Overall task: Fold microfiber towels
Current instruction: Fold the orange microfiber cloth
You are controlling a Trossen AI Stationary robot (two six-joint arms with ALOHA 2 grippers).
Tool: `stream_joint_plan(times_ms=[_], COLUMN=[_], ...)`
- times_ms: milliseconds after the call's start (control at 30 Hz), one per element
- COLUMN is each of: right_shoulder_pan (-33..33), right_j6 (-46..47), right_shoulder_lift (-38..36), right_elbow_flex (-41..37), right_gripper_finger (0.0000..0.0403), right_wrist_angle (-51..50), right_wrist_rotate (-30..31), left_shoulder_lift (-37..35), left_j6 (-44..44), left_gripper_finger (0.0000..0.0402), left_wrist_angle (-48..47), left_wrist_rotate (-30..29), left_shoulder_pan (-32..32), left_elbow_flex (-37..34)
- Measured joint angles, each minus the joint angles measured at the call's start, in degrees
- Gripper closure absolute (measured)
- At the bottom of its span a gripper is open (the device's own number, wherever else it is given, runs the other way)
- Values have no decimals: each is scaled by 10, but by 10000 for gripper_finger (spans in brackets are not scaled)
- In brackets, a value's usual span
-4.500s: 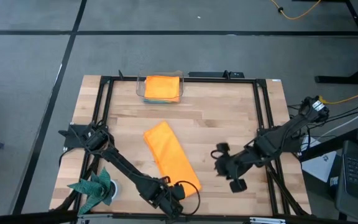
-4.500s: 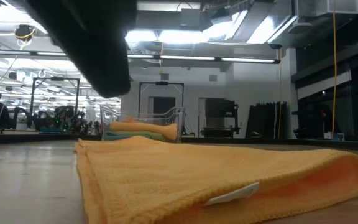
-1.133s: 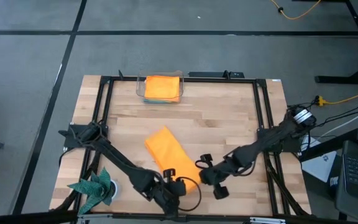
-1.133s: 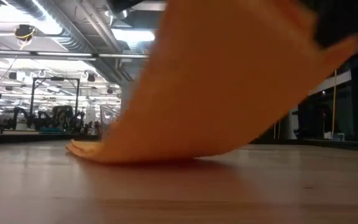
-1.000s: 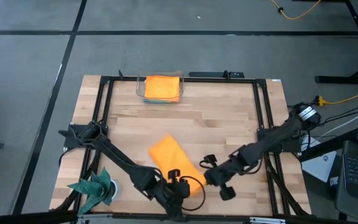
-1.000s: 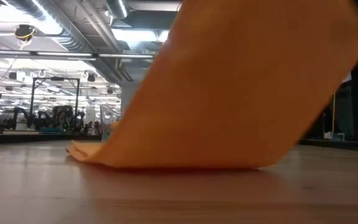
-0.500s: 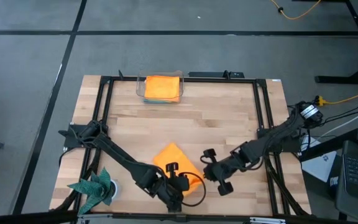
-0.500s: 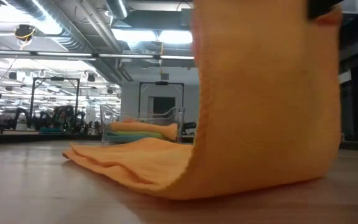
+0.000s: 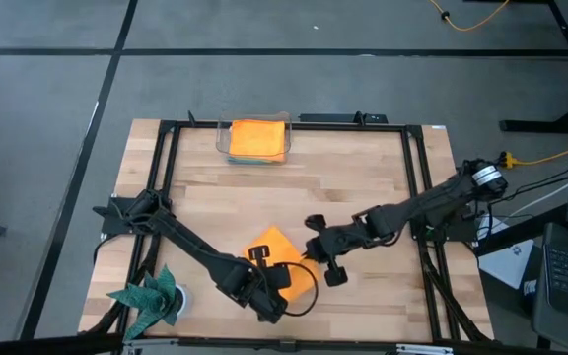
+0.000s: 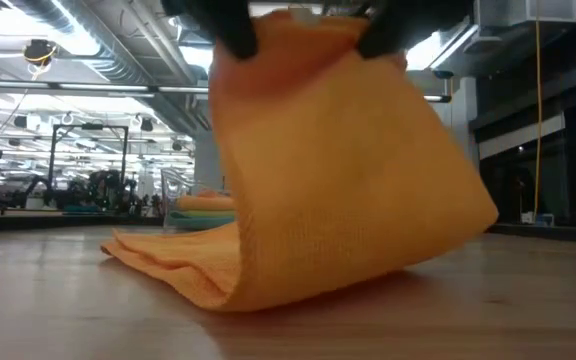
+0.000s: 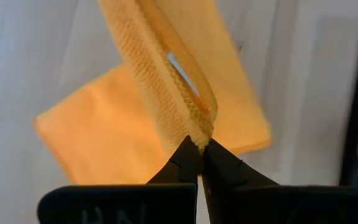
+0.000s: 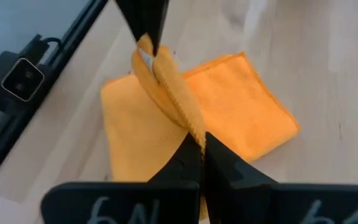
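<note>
Jaws of both grippers pinched shut on one lifted edge of the orange towel (image 9: pixel 282 258): left gripper (image 11: pixel 199 151) and right gripper (image 12: pixel 201 144) at opposite corners. The rest lies on the counter (image 9: pixel 363 177), near its front edge. Judged mid-fold; next, lay the raised edge over the flat half, then release.

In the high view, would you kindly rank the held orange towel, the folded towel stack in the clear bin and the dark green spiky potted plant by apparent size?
1. Dark green spiky potted plant
2. Orange towel, partly hidden by both hands
3. Folded towel stack

All three look nearly alike, so this ranking is unsure.
</note>
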Motion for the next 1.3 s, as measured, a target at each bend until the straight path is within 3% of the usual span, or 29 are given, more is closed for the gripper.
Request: stream_joint_plan(times_ms=[500, 1300], right_shoulder_pan=[-67, -121], right_j6=[-34, -77], right_shoulder_lift=[85, 138], right_elbow_flex=[0, 0], right_gripper_finger=[403, 403], right_wrist_angle=[100, 165], right_wrist_rotate=[-8, -32], left_shoulder_lift=[0, 0], left_j6=[-16, -56], left_gripper_finger=[401, 401], left_wrist_angle=[-140, -205], left_wrist_rotate=[19, 32], left_shoulder_pan=[20, 63], left_elbow_flex=[0, -1])
